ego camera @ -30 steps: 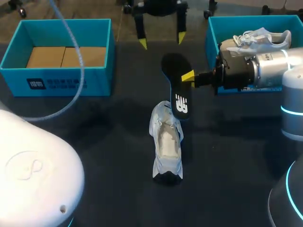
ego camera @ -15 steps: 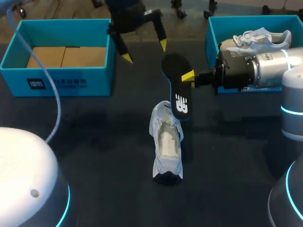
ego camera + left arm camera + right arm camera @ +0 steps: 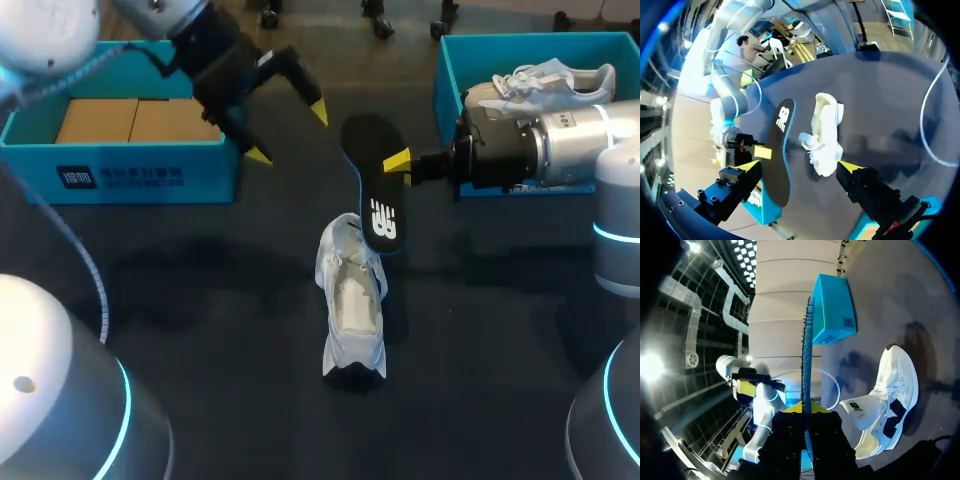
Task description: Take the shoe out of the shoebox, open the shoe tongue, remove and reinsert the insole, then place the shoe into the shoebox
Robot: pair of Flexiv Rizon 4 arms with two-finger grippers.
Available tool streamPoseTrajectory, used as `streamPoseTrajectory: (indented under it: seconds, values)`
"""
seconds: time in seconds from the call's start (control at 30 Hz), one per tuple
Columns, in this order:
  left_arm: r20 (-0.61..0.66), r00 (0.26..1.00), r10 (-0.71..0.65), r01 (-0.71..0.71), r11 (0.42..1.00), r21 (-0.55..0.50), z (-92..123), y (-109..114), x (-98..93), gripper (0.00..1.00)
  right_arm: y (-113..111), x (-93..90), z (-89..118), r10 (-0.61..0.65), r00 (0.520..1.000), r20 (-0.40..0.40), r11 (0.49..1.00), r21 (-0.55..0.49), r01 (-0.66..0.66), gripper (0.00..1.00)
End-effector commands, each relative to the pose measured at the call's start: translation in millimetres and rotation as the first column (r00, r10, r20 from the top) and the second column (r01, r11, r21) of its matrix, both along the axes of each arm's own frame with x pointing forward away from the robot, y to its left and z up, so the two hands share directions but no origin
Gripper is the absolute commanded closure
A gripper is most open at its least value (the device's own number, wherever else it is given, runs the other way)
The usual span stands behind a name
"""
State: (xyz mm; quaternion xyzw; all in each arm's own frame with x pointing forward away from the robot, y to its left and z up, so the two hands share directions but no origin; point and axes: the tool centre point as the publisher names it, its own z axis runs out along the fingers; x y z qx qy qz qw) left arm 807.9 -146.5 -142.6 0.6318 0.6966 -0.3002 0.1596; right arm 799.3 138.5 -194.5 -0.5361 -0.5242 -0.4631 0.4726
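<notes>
A white shoe point(image 3: 352, 300) lies on the dark table's middle, its opening up. My right gripper point(image 3: 398, 162) is shut on a black insole point(image 3: 372, 185) with a blue edge, held flat above the shoe's far end. In the right wrist view the insole point(image 3: 805, 355) appears edge-on between that gripper's point(image 3: 807, 407) fingers, with the shoe point(image 3: 885, 405) beside it. My left gripper point(image 3: 288, 132) hangs open and holds nothing, left of the insole near the left shoebox point(image 3: 120, 175). From the left wrist, the insole point(image 3: 780, 150) and shoe point(image 3: 826, 135) lie ahead of its gripper point(image 3: 799, 166).
The left blue shoebox holds brown cardboard point(image 3: 140, 120). A second blue shoebox point(image 3: 450, 95) at the back right holds another white shoe point(image 3: 555, 78), partly behind my right arm. A cable trails from my left arm.
My left arm has swung from the back middle of the table leftward and nearer, and its gripper has turned. The right gripper, insole and shoe have not moved.
</notes>
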Motion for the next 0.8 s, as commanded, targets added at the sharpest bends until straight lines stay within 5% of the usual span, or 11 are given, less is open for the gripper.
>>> streamPoseTrajectory:
  seconds: [0.03,0.27,0.53,0.8]
  values:
    - [-0.025,0.996,0.08,-0.083,0.889,-0.45,-8,3,1.1,0.0,1,-0.1,-1,-0.001,1.0,0.001,1.0,0.0,0.001,1.0]
    - [0.03,0.993,0.114,-0.088,0.888,-0.451,-12,1,-2.8,0.0,1,-0.1,-1,-0.001,1.0,0.001,1.0,0.0,0.001,1.0]
    - [0.044,0.98,0.196,-0.127,0.777,-0.616,-51,-15,-7.4,0.0,1,-0.1,-1,-0.001,1.0,0.001,1.0,0.0,0.001,1.0]
    - [0.02,0.976,0.218,-0.158,0.766,-0.623,-52,-17,-3.2,0.0,1,-0.1,-1,-0.001,1.0,0.001,1.0,0.0,0.001,1.0]
